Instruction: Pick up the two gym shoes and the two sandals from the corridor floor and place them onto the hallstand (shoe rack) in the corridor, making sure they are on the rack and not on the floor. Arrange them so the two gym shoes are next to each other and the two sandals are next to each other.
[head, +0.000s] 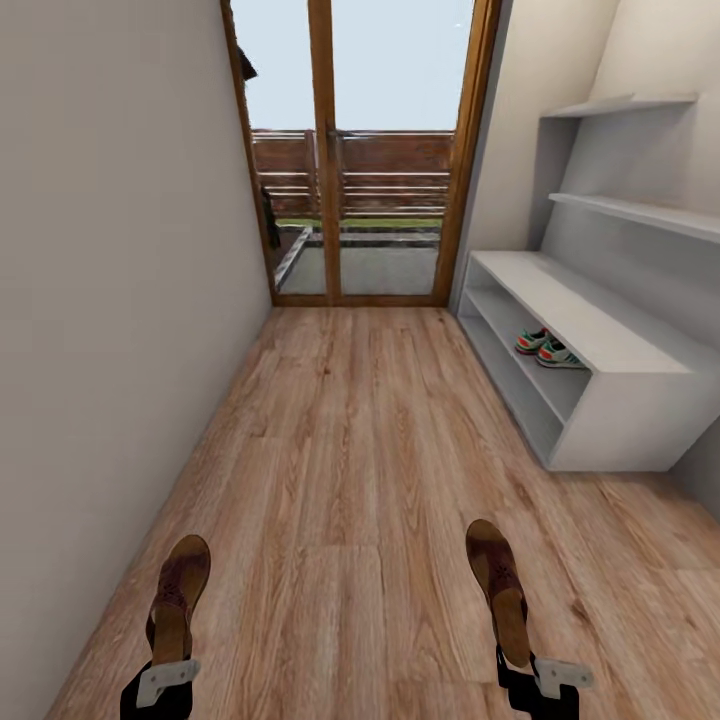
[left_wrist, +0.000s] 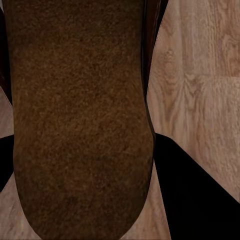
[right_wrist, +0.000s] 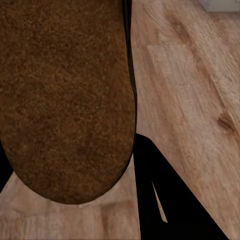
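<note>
- Head view: left gripper (head: 165, 683) is clamped on one brown sandal (head: 180, 595), right gripper (head: 535, 678) on the other sandal (head: 498, 588), both above the corridor floor (head: 360, 480); two gym shoes (head: 547, 349) sit together inside the hallstand (head: 600, 380).
- Left wrist view: sandal sole (left_wrist: 80, 120) between the fingers (left_wrist: 195, 200).
- Right wrist view: sandal sole (right_wrist: 65, 100) beside a dark finger (right_wrist: 165, 200).

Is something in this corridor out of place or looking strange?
Nothing looks damaged or spilled. The gym shoes sit together on the hallstand's middle shelf. Each hand, left hand and right hand, holds one sandal above the floor.
</note>
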